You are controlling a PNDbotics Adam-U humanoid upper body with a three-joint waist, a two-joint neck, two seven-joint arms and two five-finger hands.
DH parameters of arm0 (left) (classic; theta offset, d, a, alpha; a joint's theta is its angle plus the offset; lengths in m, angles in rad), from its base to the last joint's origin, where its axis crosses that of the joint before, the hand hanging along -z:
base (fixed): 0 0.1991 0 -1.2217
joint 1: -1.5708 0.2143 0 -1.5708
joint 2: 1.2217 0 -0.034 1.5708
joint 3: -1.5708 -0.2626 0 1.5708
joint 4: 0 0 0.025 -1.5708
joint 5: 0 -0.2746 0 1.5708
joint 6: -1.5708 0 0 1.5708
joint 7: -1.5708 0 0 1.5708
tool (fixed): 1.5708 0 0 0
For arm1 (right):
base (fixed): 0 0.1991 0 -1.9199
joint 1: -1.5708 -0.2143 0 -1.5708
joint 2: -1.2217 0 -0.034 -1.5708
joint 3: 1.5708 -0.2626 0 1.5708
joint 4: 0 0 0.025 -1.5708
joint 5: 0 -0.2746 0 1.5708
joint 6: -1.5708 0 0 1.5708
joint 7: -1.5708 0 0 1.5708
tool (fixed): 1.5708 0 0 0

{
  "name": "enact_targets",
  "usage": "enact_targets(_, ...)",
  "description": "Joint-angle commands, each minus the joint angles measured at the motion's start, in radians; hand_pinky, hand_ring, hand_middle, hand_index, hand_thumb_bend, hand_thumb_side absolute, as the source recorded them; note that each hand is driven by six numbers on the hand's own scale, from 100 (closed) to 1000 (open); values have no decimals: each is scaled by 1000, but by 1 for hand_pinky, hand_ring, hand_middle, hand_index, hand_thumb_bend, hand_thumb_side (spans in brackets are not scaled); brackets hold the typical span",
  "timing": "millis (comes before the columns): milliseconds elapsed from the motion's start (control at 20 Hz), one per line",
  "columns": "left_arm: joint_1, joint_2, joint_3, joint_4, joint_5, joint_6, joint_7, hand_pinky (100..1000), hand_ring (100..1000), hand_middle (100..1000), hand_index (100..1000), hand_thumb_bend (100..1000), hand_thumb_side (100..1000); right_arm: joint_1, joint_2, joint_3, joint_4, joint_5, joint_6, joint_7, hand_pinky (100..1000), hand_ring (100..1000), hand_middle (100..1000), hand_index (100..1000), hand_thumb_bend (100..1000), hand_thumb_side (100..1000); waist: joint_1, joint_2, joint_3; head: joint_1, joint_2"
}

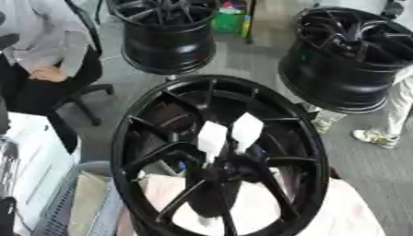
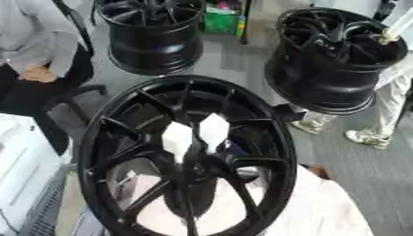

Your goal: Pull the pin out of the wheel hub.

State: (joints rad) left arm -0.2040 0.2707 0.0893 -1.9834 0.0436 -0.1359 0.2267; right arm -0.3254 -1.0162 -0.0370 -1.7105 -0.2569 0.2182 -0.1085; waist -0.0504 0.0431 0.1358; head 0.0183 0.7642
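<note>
While two white tags [image 1: 230, 133] sit in the wheel hub [image 1: 219, 159] (black) | robot hand: neither visible

Black sliver at lower-left edge, perhaps a robot hand [image 1: 6, 217]

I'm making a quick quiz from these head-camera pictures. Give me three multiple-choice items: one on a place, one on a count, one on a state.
1. Where are the two white tags?
A. at the near wheel's hub
B. on the floor
C. on the chair

2. How many black wheels show in all?
A. one
B. three
C. five

3. Is a robot hand in view?
A. left only
B. both
C. neither

Answers:
1 A: they stick up from the centre of the near wheel.
2 B: the near one plus the far left wheel and far right wheel.
3 C: neither view shows a hand.
</note>
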Motion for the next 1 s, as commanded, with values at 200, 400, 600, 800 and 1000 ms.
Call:
enact_targets(200, -16, 10, -2, -17, -5, -3, 2, 759, 836, 660, 844, 102, 684, -14, -27, -19, -12, 0, 0, -3, 764, 676, 638, 694, 100, 413, 1, -9, 0, 4, -9)
enact_targets(400, -16, 10, -2, -17, -5, -3, 1, 759, 836, 660, 844, 102, 684, -14, -26, -20, -12, 0, -1, -4, 764, 676, 638, 694, 100, 413, 1, -9, -1, 4, -13)
enact_targets(600, -16, 10, -2, -17, -6, -4, 1, 759, 836, 660, 844, 103, 683, -13, -26, -21, -12, 0, -1, -4, 763, 677, 639, 695, 100, 415, 1, -9, -1, 3, -14)
enact_targets(800, -15, 10, -2, -17, -6, -4, 2, 759, 836, 659, 844, 103, 683, -12, -25, -22, -11, 0, -1, -5, 763, 677, 639, 695, 100, 416, 2, -9, -2, 2, -16)
enact_targets(1000, -15, 9, -2, -17, -6, -4, 2, 759, 836, 659, 843, 103, 684, -12, -24, -24, -12, -1, -2, -7, 764, 677, 639, 695, 100, 418, 1, -9, -2, 2, -19)
